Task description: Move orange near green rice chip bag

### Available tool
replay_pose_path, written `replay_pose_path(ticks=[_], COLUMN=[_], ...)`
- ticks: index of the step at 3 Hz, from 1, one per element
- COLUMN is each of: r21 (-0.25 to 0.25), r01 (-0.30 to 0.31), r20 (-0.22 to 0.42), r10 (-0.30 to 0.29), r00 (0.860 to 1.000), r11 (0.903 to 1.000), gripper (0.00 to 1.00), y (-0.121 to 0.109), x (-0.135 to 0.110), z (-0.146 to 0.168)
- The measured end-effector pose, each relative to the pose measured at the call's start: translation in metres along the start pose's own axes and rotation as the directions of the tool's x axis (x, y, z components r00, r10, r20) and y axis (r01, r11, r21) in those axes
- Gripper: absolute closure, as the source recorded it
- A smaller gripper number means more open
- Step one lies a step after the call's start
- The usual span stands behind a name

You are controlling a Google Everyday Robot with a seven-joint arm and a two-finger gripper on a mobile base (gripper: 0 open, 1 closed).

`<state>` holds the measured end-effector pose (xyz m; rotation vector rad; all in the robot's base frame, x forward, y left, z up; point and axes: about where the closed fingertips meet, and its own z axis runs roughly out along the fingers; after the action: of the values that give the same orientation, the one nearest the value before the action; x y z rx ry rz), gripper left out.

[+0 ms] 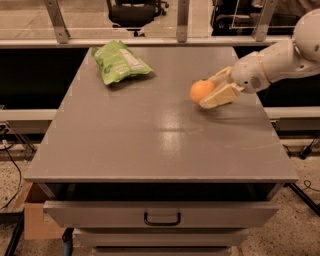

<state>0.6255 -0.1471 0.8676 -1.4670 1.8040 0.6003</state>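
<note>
The orange (pixel 200 91) is small, round and bright, at the right middle of the grey table (pixel 150 140). My gripper (pixel 206 94) comes in from the right on a white arm. Its two cream fingers (pixel 220 96) close around the orange from the right side, one behind it and one in front. The orange looks held just above the tabletop. The green rice chip bag (pixel 119 62) lies crinkled at the far left of the table, with a white label patch, well apart from the orange.
The table's front drawer (pixel 160 212) stands slightly open below the front edge. A black office chair (pixel 134 11) and metal posts stand behind the table. A cardboard box (pixel 36 216) sits on the floor at lower left.
</note>
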Motion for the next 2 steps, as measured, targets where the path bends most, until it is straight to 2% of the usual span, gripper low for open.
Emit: replay_pose_path(ticks=[1,2], r21=[-0.006,-0.017], r01=[0.001,0.006], r20=[0.058,0.080], r10=[0.000,-0.005], r00=[0.998,0.997], r11=[1.0000,0.9998], gripper=[1.00,1.00], y=[-0.014,-0.028], x=[-0.032,-0.062], z=[0.018,0.053])
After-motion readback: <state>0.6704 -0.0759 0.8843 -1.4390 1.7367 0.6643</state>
